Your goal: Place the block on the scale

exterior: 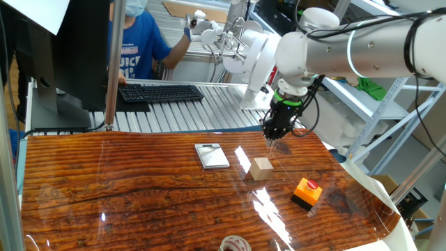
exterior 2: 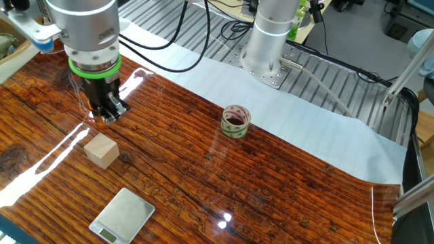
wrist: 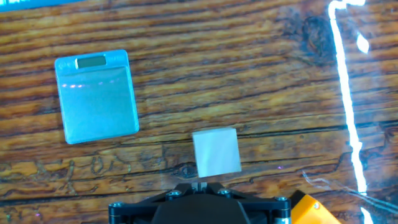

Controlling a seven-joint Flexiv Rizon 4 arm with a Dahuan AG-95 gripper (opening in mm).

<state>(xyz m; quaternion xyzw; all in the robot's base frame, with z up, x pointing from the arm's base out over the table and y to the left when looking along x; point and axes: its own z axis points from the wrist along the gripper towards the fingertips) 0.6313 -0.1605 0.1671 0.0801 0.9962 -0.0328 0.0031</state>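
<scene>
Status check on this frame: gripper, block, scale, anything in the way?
Gripper above table, empty, jaws closed. Block on the table, apart from scale. Nothing between them; orange box off to the side.

Lighting: bright, even, overhead.
White glare streaks cross the glossy table (exterior: 139,202); hand view tinted bluish, scale (wrist: 97,96) and block (wrist: 216,151) washed pale; focus sharp.
</scene>
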